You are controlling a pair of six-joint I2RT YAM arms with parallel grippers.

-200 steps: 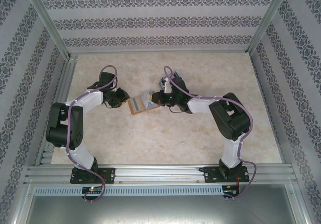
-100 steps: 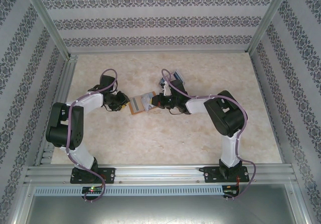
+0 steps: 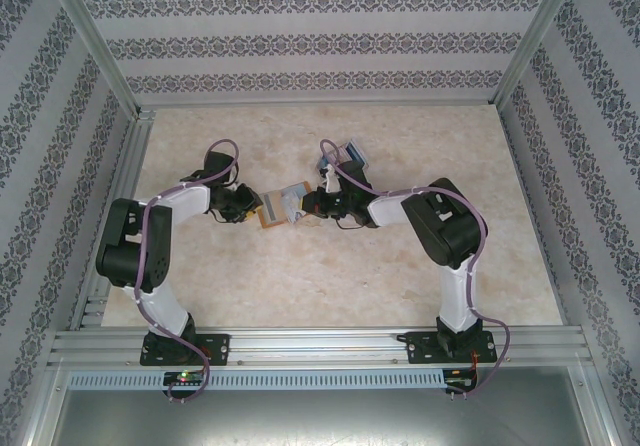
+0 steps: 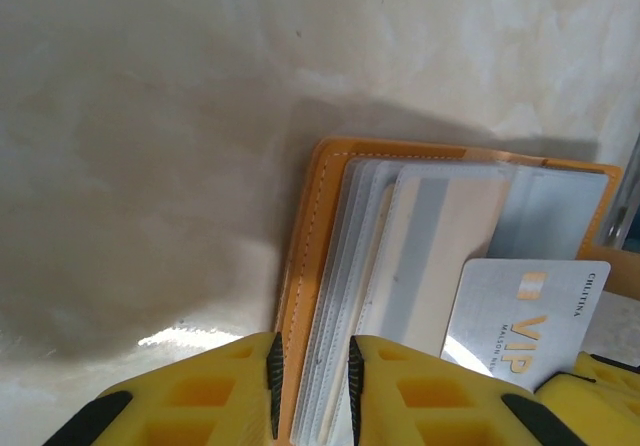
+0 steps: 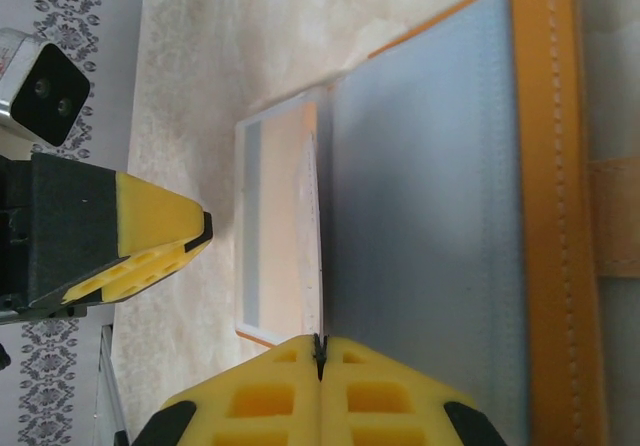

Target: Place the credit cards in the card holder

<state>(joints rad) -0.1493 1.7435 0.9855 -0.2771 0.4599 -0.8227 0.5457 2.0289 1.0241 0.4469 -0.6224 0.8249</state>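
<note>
the unfolded card holder point(image 3: 283, 208) lies mid-table between the two claws; the left claw point(image 4: 312, 371) is part open, moving down to its orange cover and clear sleeves, not yet gripping that edge. the right claw point(image 5: 320, 346) is pinched fully together on a silver card point(image 4: 522, 311), held edge-on over the holder's grey inside. the card reads "vip" in gold and "chlitina" along its side, with smaller print too blurred to read
</note>
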